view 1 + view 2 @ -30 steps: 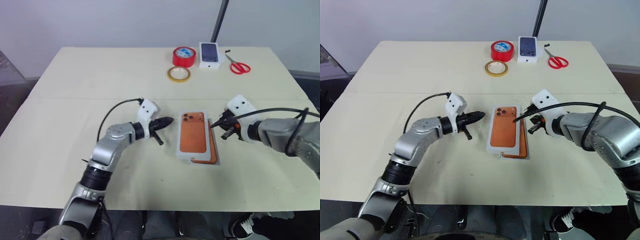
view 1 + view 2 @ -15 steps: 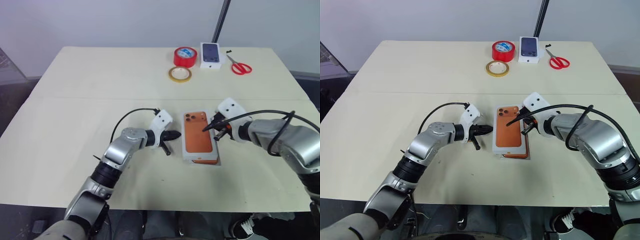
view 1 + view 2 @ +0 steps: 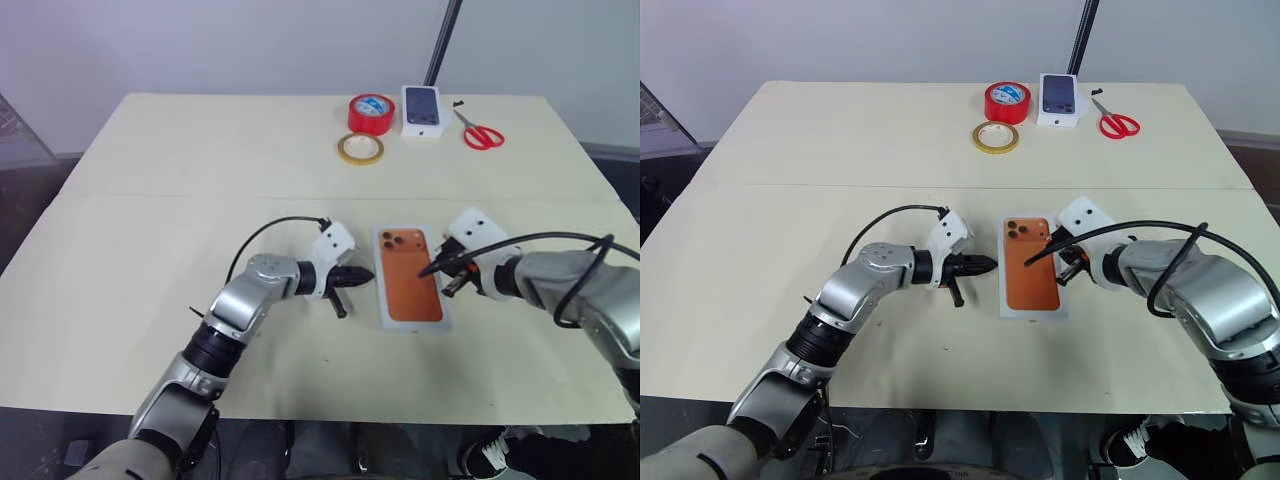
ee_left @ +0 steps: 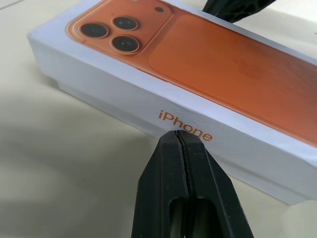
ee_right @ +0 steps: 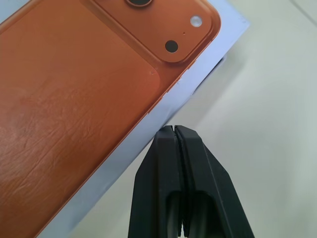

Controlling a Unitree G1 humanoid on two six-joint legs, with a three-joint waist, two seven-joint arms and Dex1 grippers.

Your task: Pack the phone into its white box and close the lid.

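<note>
On the table (image 3: 150,220) just ahead of me, my left gripper (image 3: 368,279) lay with its two fingers pressed together, holding nothing, its tip at the long left wall of the box (image 3: 408,290). I could not tell whether it touched. My right gripper (image 3: 425,270) was pinched shut and empty too, its tip over the lid's (image 4: 223,64) right edge.

I judged the danger to lie in that two-sided squeeze. A harder shove from one tip would skid or twist the light box across the smooth table. A push high on the wall could tip the lid askew rather than seat it. A thin white step showed beneath the lid's lower edge, so it may not have been fully down.

The lid was white-walled, with orange lettering on its long side. Its top was copper-orange with a three-lens camera block at the far left corner. It covered the box squarely, so the phone itself was hidden.

Well beyond, at the far edge, sat yellow tape (image 3: 358,148), red tape (image 3: 370,112), a small box (image 3: 422,108) and scissors (image 3: 481,133).
</note>
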